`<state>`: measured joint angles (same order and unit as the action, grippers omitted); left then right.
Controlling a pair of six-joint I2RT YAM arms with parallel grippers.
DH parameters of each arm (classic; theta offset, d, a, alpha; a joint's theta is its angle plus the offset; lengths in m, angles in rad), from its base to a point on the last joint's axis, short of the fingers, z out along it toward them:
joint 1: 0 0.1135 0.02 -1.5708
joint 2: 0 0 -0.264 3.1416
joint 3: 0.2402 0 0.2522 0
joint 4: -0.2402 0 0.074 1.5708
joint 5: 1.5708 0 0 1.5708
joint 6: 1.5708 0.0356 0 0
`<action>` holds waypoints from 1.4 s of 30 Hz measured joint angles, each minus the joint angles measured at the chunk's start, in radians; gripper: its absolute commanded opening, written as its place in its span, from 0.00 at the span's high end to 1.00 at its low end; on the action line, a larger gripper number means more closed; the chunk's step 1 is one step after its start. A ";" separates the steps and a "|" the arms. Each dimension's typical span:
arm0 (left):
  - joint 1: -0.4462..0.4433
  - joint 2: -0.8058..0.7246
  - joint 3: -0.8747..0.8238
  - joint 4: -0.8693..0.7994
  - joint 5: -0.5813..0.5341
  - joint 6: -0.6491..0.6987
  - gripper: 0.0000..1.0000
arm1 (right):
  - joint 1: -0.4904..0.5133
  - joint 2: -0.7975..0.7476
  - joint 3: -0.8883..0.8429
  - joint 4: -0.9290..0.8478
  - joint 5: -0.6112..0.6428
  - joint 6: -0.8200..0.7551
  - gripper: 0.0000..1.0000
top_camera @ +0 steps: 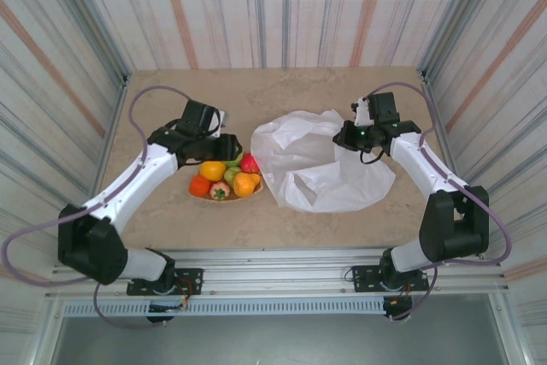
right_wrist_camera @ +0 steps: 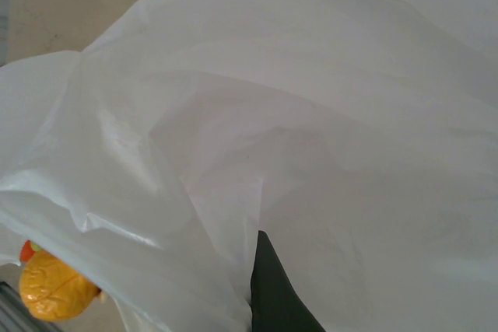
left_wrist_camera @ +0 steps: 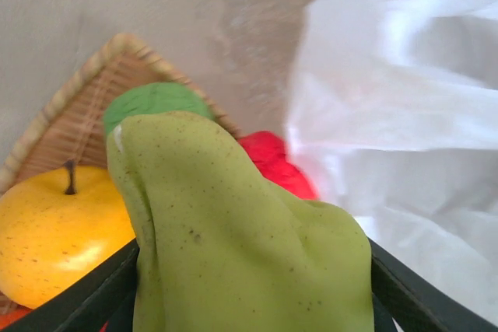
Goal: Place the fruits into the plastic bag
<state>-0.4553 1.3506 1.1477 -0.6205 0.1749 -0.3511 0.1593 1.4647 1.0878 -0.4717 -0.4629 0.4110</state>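
A speckled green pear (left_wrist_camera: 233, 231) sits between the dark fingers (left_wrist_camera: 85, 301) of my left gripper (top_camera: 228, 149), which is shut on it just above the woven tan plate (left_wrist_camera: 78, 106). On the plate lie a yellow apple (left_wrist_camera: 54, 231), a round green fruit (left_wrist_camera: 156, 99), a red fruit (left_wrist_camera: 272, 161), an orange fruit (top_camera: 199, 185) and a yellow-orange fruit (top_camera: 245, 184). The white plastic bag (top_camera: 325, 168) lies crumpled right of the plate. My right gripper (top_camera: 347, 137) pinches the bag's upper edge; in the right wrist view one dark finger (right_wrist_camera: 272, 293) presses the film, the other hidden behind it.
Striped curtain walls close in the beige table (top_camera: 171, 220) on three sides. A metal rail (top_camera: 282, 262) runs along the near edge. The bag's left rim almost touches the plate. Bare tabletop lies in front of the plate and bag.
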 measured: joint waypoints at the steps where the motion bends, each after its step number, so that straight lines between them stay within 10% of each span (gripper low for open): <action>1: -0.032 -0.027 -0.002 0.014 0.001 0.008 0.45 | -0.009 0.001 0.000 -0.001 -0.012 0.000 1.00; 11: -0.363 0.087 0.022 0.177 0.008 0.094 0.48 | -0.068 0.008 0.023 -0.072 -0.090 -0.024 1.00; 42: -0.536 0.675 0.173 0.756 -0.355 -0.016 0.37 | -0.083 0.010 -0.109 0.121 -0.331 0.178 1.00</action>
<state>-0.9913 2.0258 1.3205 0.1356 -0.1802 -0.3668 0.0761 1.4750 0.9787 -0.3508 -0.7940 0.5888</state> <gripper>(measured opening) 0.630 0.046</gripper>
